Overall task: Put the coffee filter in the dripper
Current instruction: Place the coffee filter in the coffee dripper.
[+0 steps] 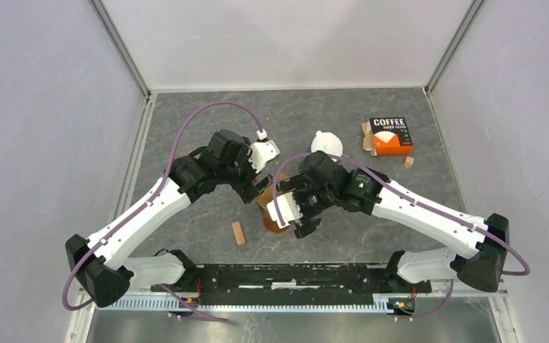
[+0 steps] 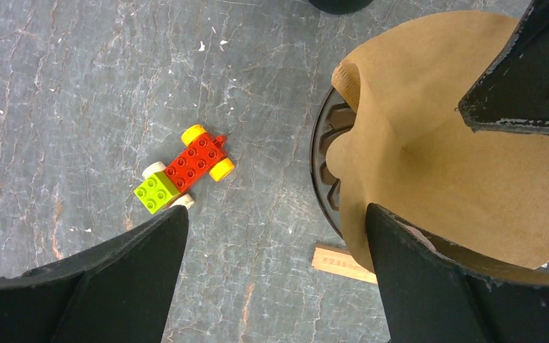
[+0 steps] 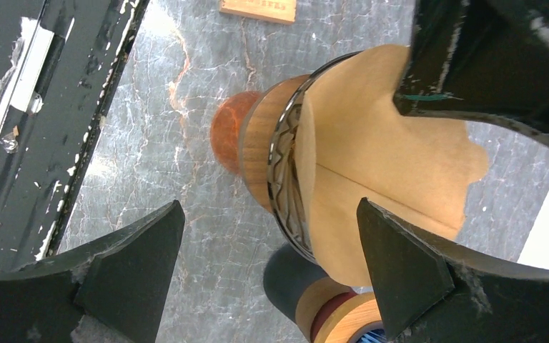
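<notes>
Brown coffee filter [image 3: 379, 157] sits opened, seemingly seated, inside the dripper [image 3: 283, 175].

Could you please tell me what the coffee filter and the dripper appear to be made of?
Coffee filter: unbleached brown paper, matte, creased along a seam. Dripper: probably dark glass or glossy plastic, shiny ribbed wall; its collar looks like smooth wood.

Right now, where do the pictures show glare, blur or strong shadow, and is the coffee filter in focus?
Top external: even, soft light, no hard shadows, all sharp. Left wrist: coffee filter and toy car sharp, no glare. Right wrist: bright glare on the table, blown-out white at the right edge; the filter is crisp, the dripper rim glints.
</notes>
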Motion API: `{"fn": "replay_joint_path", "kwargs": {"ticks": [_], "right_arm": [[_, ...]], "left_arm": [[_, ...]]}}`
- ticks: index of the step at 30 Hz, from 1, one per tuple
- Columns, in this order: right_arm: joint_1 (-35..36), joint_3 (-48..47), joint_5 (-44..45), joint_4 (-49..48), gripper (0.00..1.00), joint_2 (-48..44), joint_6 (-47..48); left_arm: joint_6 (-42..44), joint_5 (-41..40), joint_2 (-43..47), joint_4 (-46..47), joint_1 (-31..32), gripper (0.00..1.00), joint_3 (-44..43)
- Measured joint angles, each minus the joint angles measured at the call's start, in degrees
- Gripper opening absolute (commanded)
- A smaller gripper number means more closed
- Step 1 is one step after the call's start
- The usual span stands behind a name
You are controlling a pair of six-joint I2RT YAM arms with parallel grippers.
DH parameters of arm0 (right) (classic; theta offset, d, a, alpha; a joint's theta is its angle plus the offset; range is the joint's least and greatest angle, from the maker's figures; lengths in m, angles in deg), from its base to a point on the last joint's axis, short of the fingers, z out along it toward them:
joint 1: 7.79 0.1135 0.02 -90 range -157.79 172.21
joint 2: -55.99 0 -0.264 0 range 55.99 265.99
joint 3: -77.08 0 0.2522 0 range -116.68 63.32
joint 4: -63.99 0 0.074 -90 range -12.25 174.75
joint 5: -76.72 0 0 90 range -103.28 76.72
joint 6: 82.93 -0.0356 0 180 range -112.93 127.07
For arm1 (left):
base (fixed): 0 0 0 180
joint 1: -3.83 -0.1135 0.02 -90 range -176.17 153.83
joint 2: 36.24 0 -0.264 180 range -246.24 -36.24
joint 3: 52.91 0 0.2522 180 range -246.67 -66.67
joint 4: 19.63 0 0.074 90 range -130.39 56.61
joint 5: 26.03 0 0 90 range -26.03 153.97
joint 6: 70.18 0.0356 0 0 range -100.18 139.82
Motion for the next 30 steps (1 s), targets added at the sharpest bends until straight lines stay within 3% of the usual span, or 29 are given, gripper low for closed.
{"fn": "replay_joint_path", "kwargs": {"ticks": [30], "right_arm": [[-1.2,-1.5,-4.8,0.8,0.98,-0.8,-0.6]], "left_arm": [[0.0,3.5,0.0,-0.7,0.0,1.00,-3.4]]}}
